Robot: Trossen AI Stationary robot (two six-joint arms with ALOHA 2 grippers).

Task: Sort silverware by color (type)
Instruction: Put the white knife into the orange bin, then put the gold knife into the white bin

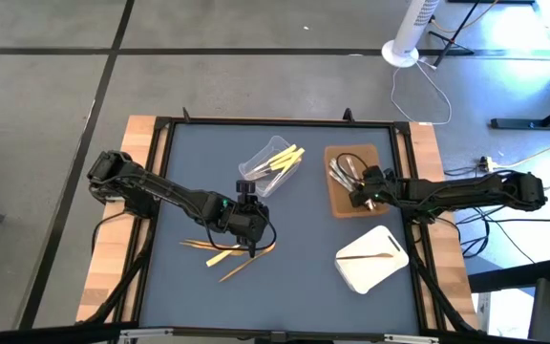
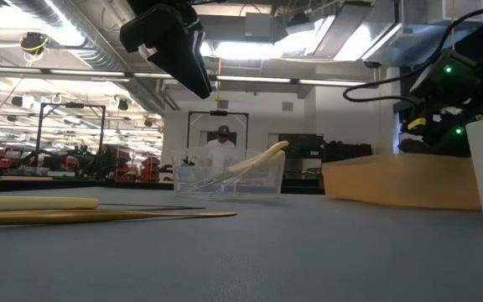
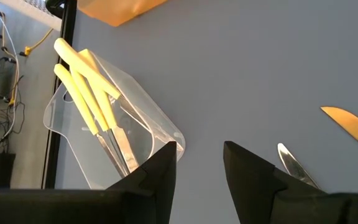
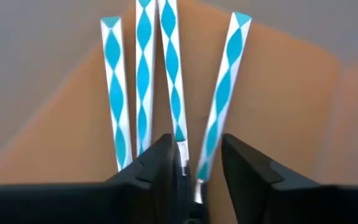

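Pincer work is under way at two spots on the blue-grey surface (image 1: 285,277): the left pincer (image 1: 247,222) hangs with fingers parted and nothing between them, well above a loose scatter of orange-brown utensils (image 1: 242,253) and one pale yellow utensil (image 1: 220,257) near the front edge, while the right pincer (image 1: 359,195) sits low over the brown tray (image 1: 387,158), its fingers (image 4: 160,168) apart and straddling the tray's contents. Whether those fingers grip anything cannot be told. In the right wrist view four handles patterned in blue and white (image 4: 173,74) lie side by side on the brown tray, one running in between the fingers; from above, the same tray shows a bunch of silver metal utensils (image 1: 342,170). Behind the left pincer, a clear plastic tub (image 1: 264,172) lies near the middle of the surface, holding several pale yellow-handled utensils (image 3: 86,87) whose handles stick out past its rim. Right of the loose utensils and in front of the brown tray, a white tray (image 1: 375,268) carries a single orange-brown utensil (image 1: 369,255) lying across it. At table-top height, long pale and brownish utensils (image 2: 74,210) stretch across the near left, the tub stands farther back, and a person (image 2: 222,151) shows in the room beyond.
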